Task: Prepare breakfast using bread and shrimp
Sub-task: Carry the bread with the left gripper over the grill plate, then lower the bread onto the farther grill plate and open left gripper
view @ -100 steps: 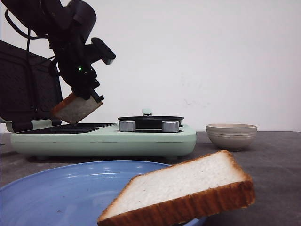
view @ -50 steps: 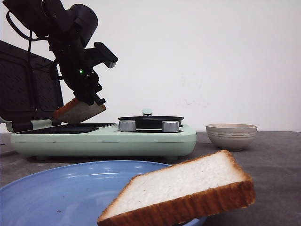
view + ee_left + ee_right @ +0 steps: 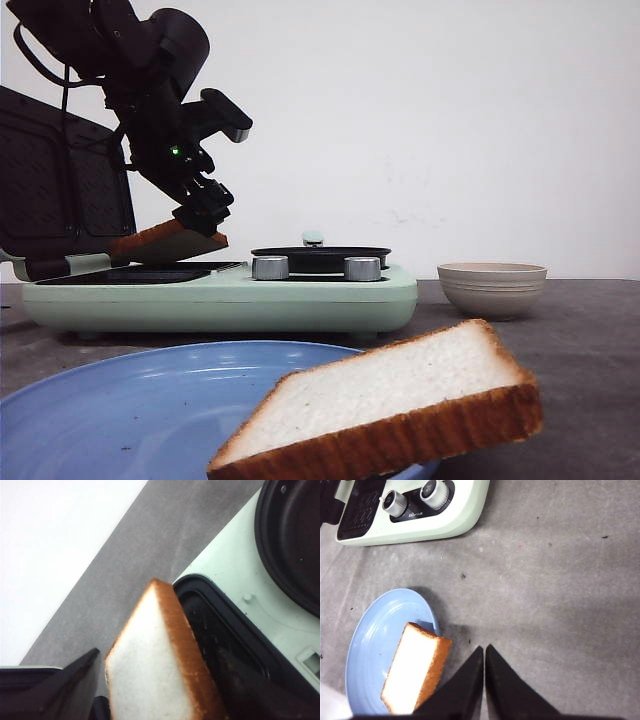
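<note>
My left gripper (image 3: 205,218) hangs over the dark grill plate (image 3: 140,273) of the green breakfast machine (image 3: 220,295). Its jaws are apart, with a slice of bread (image 3: 165,243) between them. The slice lies tilted low over the plate. In the left wrist view (image 3: 157,652) a gap shows between one finger (image 3: 65,685) and the slice (image 3: 150,670). The second slice (image 3: 400,400) leans on the blue plate (image 3: 120,400). My right gripper (image 3: 484,647) is shut and empty over the grey table beside that slice (image 3: 415,672). No shrimp is in view.
The machine's black lid (image 3: 60,180) stands open at the left. A round black pan (image 3: 320,258) sits behind two silver knobs (image 3: 270,267). A beige bowl (image 3: 492,288) stands to the right of the machine; its inside is hidden.
The slice at the left gripper has dropped and tipped much flatter over the grill plate, while the arm shifted only slightly right. The right arm and the plate's slice have not moved.
</note>
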`<state>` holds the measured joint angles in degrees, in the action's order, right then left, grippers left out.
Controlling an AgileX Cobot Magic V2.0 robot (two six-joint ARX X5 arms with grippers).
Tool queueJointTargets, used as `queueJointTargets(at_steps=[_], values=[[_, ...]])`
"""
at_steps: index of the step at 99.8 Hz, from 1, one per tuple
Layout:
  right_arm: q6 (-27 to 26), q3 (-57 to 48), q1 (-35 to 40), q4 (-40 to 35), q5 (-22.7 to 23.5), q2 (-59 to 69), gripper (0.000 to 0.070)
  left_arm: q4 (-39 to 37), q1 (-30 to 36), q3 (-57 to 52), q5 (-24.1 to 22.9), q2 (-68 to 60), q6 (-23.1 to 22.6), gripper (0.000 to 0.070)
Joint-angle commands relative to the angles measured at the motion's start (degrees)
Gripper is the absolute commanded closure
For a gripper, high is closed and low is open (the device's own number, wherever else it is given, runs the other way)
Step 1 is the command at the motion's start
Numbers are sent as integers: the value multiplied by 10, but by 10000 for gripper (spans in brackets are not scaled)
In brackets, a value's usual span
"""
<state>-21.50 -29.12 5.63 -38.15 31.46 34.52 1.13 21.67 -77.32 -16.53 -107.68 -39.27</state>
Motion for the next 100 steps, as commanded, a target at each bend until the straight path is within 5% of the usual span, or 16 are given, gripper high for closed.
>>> queueJointTargets(at_steps=[1,14,48,100], values=[[-4,-9,2,4,0,2,695,-5,5,-15,1,-14,13,181],[-4,-9,2,4,0,2,695,-5,9,-15,2,-14,14,14],[-4,-9,2,4,-4,2,695,-5,20,-19,3,-13,35,15],[-4,-9,2,8,-3,2,695,129,12,-96,91,81,226,23]])
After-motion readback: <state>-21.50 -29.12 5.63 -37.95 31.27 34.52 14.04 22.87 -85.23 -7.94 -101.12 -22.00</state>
